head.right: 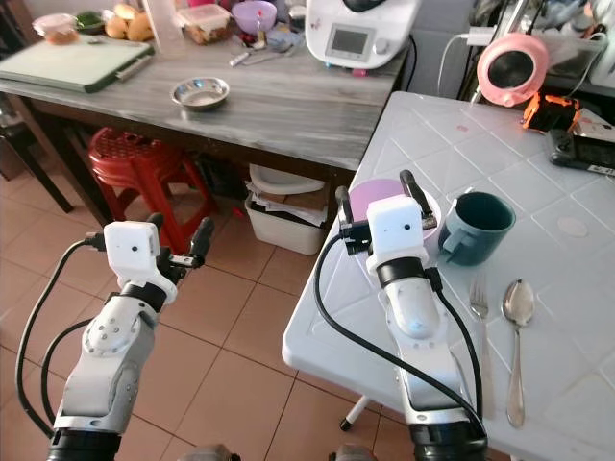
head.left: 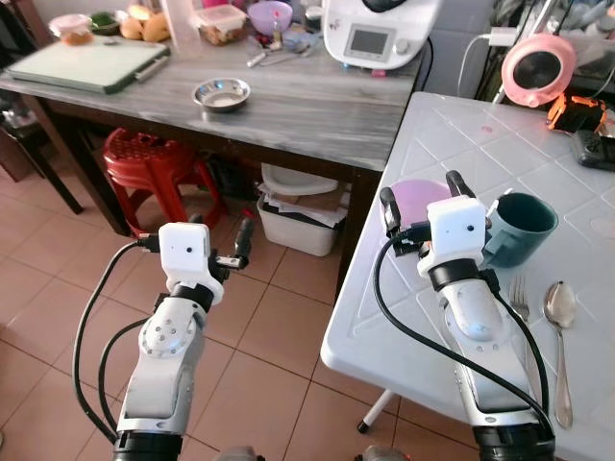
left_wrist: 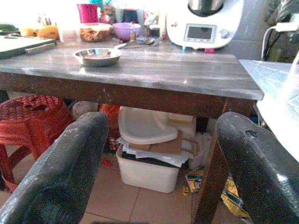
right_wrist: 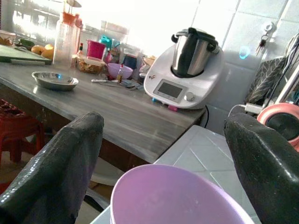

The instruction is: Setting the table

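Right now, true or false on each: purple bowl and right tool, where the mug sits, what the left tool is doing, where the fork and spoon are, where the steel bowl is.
1. The right tool is open, over the purple bowl on the white table. True.
2. The green mug stands on the wooden table. False: it stands on the white table, beside the purple bowl.
3. The left tool grips a plate. False: it is open and holds nothing, out over the tiled floor.
4. A fork and a spoon lie side by side on the white table. True.
5. The steel bowl sits on the red stool. False: it is on the wooden table.
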